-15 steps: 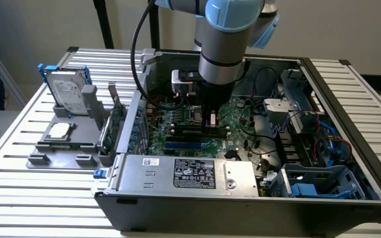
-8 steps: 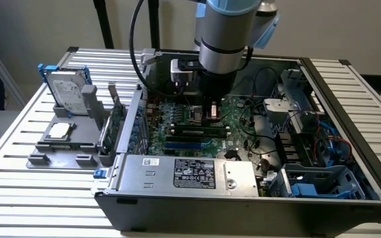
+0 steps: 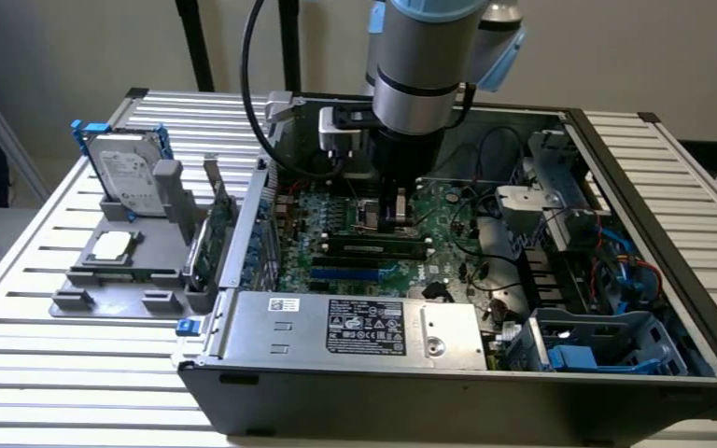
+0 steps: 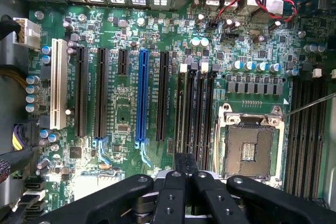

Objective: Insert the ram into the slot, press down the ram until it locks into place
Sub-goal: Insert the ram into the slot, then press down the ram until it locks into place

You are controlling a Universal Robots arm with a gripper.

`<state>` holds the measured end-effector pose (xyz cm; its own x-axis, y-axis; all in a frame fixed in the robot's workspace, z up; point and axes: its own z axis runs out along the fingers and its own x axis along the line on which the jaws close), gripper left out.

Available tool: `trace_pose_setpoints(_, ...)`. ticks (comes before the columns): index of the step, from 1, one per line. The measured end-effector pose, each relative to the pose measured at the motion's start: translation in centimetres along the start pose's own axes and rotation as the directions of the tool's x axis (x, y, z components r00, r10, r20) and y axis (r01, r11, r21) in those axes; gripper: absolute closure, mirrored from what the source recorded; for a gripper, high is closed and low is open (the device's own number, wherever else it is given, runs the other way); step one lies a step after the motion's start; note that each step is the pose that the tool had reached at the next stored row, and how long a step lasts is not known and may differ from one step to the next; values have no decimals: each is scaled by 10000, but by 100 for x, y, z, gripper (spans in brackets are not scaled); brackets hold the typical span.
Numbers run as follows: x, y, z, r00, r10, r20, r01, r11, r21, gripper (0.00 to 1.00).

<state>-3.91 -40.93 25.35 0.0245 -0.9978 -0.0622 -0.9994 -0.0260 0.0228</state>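
Observation:
The ram (image 3: 365, 245) is a long dark-green stick with pale labels, lying along a black slot (image 3: 333, 256) on the motherboard inside the open case. My gripper (image 3: 395, 222) points straight down at the stick's end on the exterior view's right, fingertips at or on its top edge. In the wrist view the black fingers (image 4: 176, 187) are closed together over the bank of parallel black slots (image 4: 195, 108) beside the square CPU socket (image 4: 251, 145). The stick is edge-on there and I cannot tell it from the slots.
The grey power supply (image 3: 346, 327) fills the case front. Cables (image 3: 484, 233) and a drive cage (image 3: 596, 341) crowd the exterior view's right. A hard drive (image 3: 128, 173) and an expansion card (image 3: 216, 233) stand on a holder outside the case. A blue slot (image 4: 142, 98) lies beside the memory slots.

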Motion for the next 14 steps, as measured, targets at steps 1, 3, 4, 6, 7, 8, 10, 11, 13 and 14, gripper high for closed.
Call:
trace_pose_setpoints(1,0,0,0,10000,0,0,0,10000,0,89)
trace_pose_setpoints(3,0,0,0,10000,0,0,0,10000,0,89)
trace_pose_setpoints(4,0,0,0,10000,0,0,0,10000,0,89)
trace_pose_setpoints(6,0,0,0,10000,0,1,0,10000,0,89)
trace_pose_setpoints(7,0,0,0,10000,0,0,0,10000,0,89)
trace_pose_setpoints(8,0,0,0,10000,0,0,0,10000,0,89)
trace_pose_setpoints(10,0,0,0,10000,0,0,0,10000,0,89)
trace_pose_setpoints(11,0,0,0,10000,0,0,0,10000,0,89)
trace_pose_setpoints(13,0,0,0,10000,0,0,0,10000,0,89)
trace_pose_setpoints(14,0,0,0,10000,0,0,0,10000,0,89)
